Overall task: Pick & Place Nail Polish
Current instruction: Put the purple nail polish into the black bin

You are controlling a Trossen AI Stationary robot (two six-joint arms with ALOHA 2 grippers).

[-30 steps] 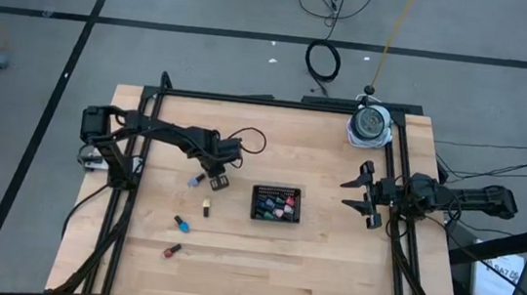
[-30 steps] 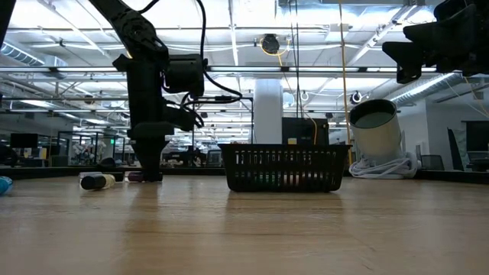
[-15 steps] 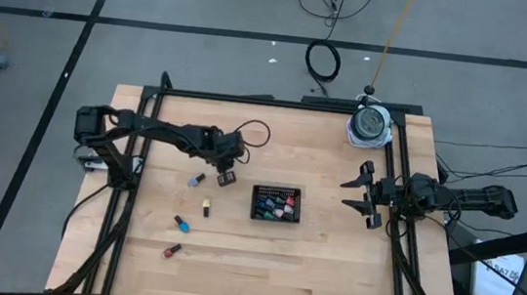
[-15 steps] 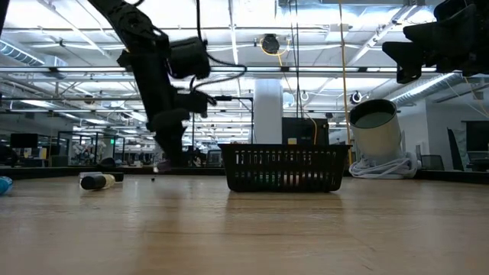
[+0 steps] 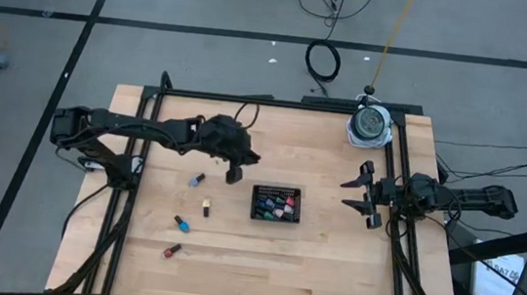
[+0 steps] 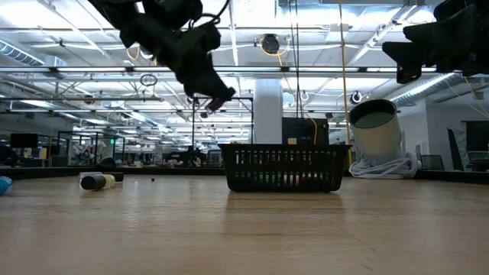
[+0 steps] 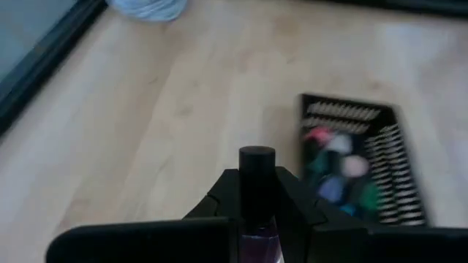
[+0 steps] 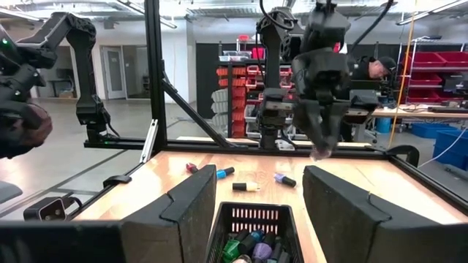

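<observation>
My left gripper (image 5: 233,174) hangs above the table, just left of the black mesh tray (image 5: 275,204), shut on a purple nail polish bottle (image 7: 257,241) with a black cap. In the low view this gripper (image 6: 211,102) is well above the tabletop. The tray holds several bottles. Loose bottles lie on their sides on the wood: a purple one (image 5: 197,179), a yellow one (image 5: 206,205), a blue one (image 5: 179,222) and a red one (image 5: 171,251). My right gripper (image 5: 367,193) waits open at the table's right edge. My left gripper pinches the purple bottle's body (image 7: 258,235) between its two fingers. The black cap (image 7: 257,172) sticks out from between the fingertips. The fingers slant downward toward the tray. The bottle is lifted clear of the table and lies crosswise to the fingers.
A white cylinder (image 5: 371,124) on a coil of cord stands at the table's far right corner. A black frame (image 5: 278,102) runs along the table's far and side edges. Bare wood lies in front of the tray toward the near edge.
My left gripper has risen from the table with the purple bottle and moved a little toward the tray. It has tipped from pointing straight down to slanting forward. The bottle has gone from the tabletop to hanging clear above it.
</observation>
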